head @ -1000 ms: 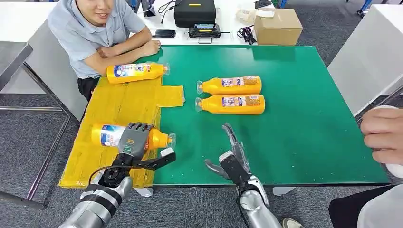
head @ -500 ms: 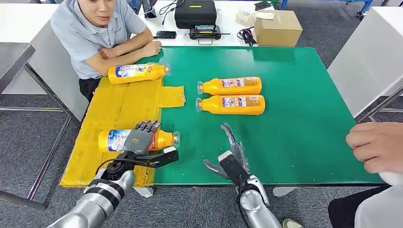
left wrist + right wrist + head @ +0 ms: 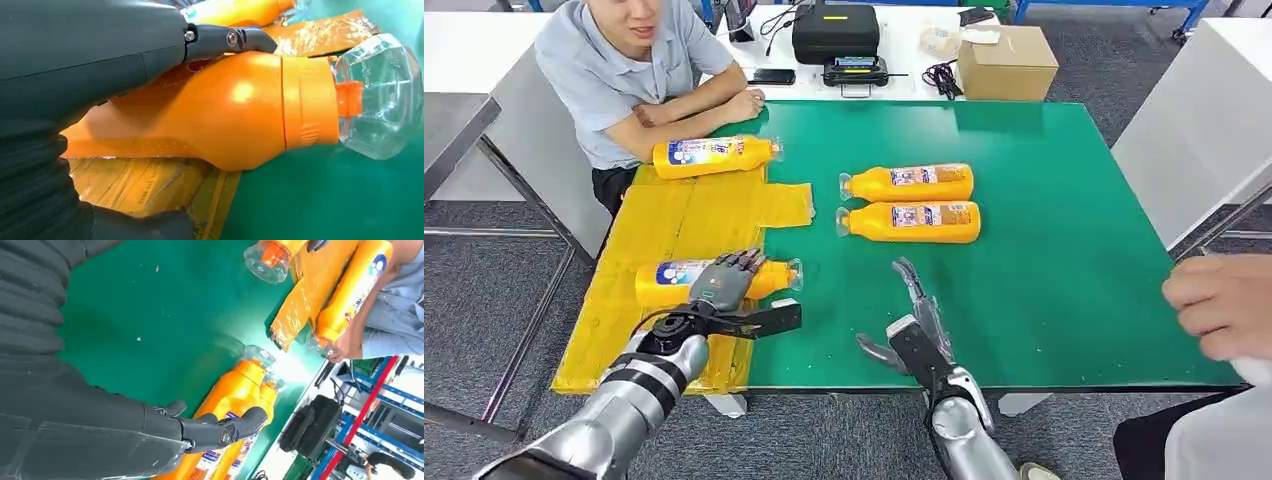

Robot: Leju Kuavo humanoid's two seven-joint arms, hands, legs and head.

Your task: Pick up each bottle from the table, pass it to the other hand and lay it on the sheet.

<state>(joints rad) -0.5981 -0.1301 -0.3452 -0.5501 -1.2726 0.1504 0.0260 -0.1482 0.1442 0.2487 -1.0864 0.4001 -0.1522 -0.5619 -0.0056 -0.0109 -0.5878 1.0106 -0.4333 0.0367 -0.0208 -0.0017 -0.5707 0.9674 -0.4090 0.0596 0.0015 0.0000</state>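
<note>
Head cam high, looking forward-down over the whole green surface (image 3: 1044, 250). Left wrist cam very close on a bottle (image 3: 225, 115); right wrist cam low, skimming the same surface, rotated.

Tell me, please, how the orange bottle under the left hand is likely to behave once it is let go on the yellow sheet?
The bottle lies on its side and looks rounded, so it may roll a little. Its clear cap looks faceted, which might check that. The glossy plastic looks stiff but probably slippery for the left hand.
</note>
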